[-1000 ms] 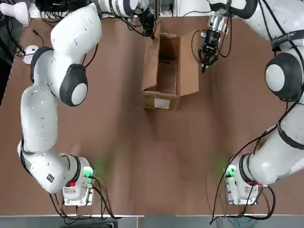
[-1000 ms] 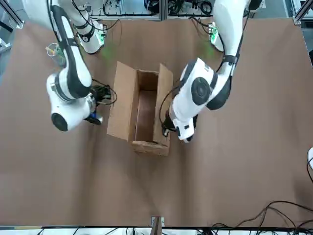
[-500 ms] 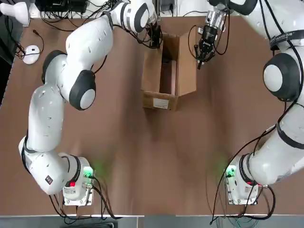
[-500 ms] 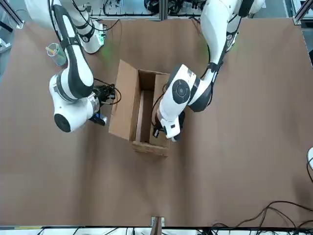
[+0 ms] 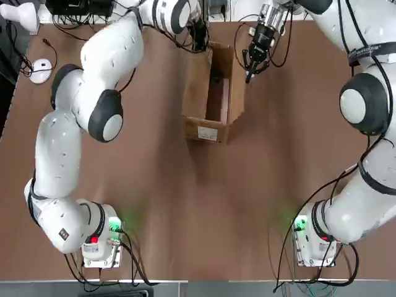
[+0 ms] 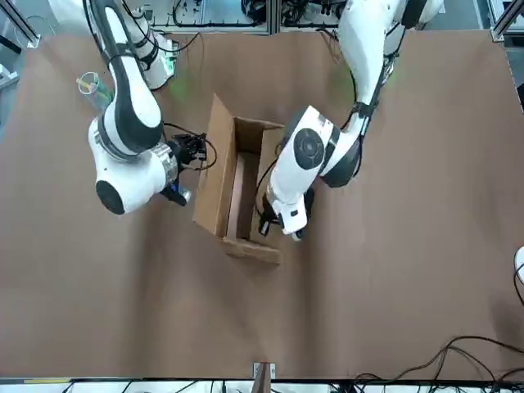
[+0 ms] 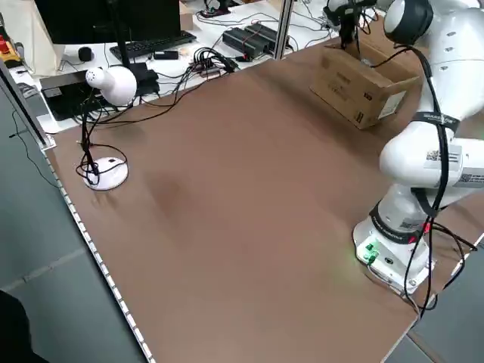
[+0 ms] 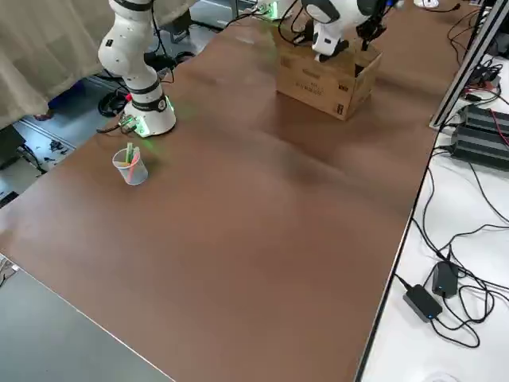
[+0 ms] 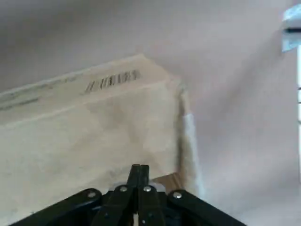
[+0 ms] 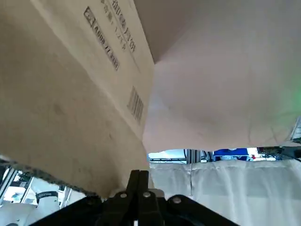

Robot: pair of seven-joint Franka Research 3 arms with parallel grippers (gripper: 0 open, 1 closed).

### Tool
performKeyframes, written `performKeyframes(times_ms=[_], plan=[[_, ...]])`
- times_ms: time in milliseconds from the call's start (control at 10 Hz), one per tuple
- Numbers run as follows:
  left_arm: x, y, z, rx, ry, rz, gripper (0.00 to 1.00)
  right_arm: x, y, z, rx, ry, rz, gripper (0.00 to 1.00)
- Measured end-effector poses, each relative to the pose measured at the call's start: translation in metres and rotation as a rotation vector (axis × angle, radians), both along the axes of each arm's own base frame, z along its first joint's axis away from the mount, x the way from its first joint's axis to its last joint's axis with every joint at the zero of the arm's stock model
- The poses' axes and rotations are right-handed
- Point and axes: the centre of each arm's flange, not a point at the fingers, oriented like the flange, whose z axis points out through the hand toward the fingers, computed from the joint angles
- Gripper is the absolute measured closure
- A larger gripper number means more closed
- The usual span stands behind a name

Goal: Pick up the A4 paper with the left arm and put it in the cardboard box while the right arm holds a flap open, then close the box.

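Now both grippers work the box [image 5: 210,99] flaps shut: the left gripper [image 5: 199,38] sits clenched and empty against the left flap, the right gripper [image 5: 250,65] clenched and empty outside the right flap. No paper shows; presumably it lies inside the box. Push each flap inward evenly, one slightly ahead, so that the edges overlap without shoving the box.

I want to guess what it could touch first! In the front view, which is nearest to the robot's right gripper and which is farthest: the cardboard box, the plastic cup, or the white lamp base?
From the right gripper:
1. cardboard box: its flap is right beside the gripper.
2. plastic cup: back near that arm's base.
3. white lamp base: far across, at the table's other side.
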Motion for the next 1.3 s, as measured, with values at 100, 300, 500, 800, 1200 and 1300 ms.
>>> performKeyframes(times_ms=[100,300,500,800,1200,1300], plan=[[0.003,0.015,0.029,0.006,-0.010,0.009,0.95,-0.005,0.014,0.003,0.011,0.007,-0.003,0.99],[0.010,0.056,0.070,0.056,-0.025,-0.041,0.93,-0.011,0.036,0.011,0.003,0.019,-0.015,0.99],[0.026,0.109,0.071,0.160,-0.017,-0.235,0.65,-0.018,0.063,0.010,-0.010,-0.010,-0.014,0.99],[0.049,0.168,0.062,0.304,-0.033,-0.456,0.21,-0.027,0.113,-0.036,-0.068,-0.044,-0.057,0.99],[0.071,0.274,0.092,0.363,-0.068,-0.770,0.00,-0.024,0.125,-0.070,-0.093,-0.057,-0.077,0.99],[0.075,0.302,0.102,0.368,-0.089,-0.840,0.00,-0.024,0.124,-0.072,-0.100,-0.055,-0.078,0.99]])
